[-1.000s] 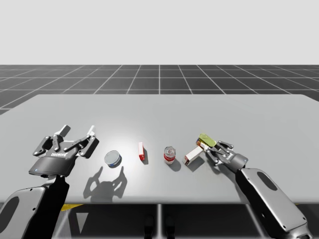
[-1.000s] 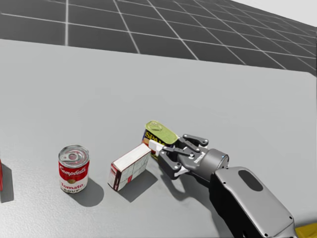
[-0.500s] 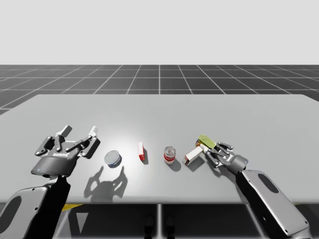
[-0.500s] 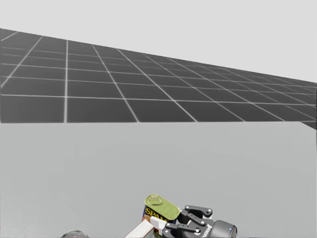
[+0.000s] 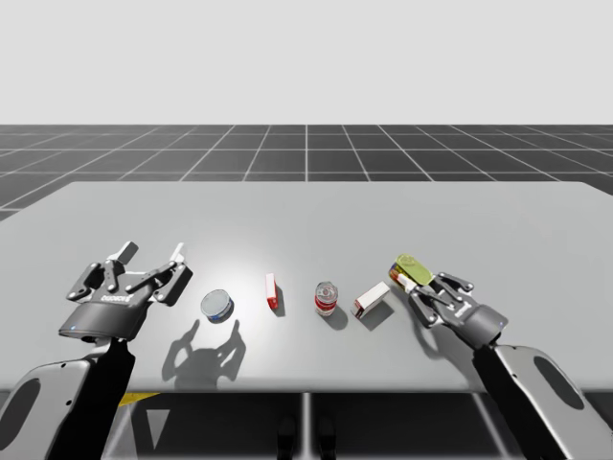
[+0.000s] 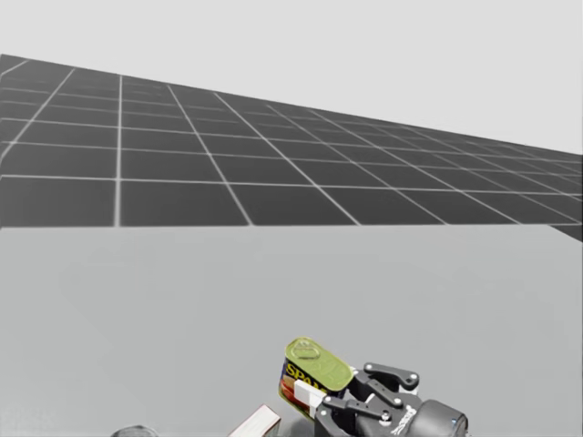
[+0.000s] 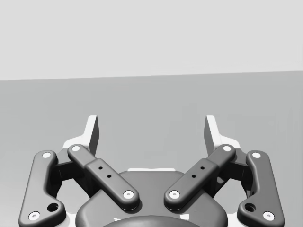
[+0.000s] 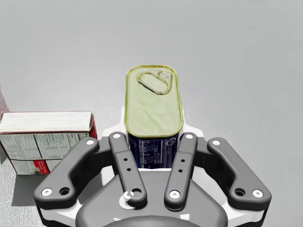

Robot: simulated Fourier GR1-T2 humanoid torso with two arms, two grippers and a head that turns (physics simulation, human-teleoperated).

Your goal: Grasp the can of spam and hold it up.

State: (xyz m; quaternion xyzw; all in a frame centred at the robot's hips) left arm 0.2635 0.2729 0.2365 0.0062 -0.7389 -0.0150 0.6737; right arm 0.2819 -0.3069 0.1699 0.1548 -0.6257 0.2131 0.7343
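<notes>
Now my right hand (image 8: 154,138) is closed on a blue rectangular can (image 8: 154,101) with a yellow-green lid. One finger presses each long side, and the can sits tilted, pointing ahead of the hand. A white and red box (image 8: 47,135) lies on the grey tabletop (image 8: 236,56) just beside this hand, apart from the can. My left hand (image 7: 151,130) is spread wide, holding nothing.

Flat grey table (image 5: 306,216), matte, with a soft bright patch left of centre. Dark floor (image 5: 306,153) with pale grid lines ran to the horizon. Plain light-grey backdrop (image 5: 306,57), even lighting.
</notes>
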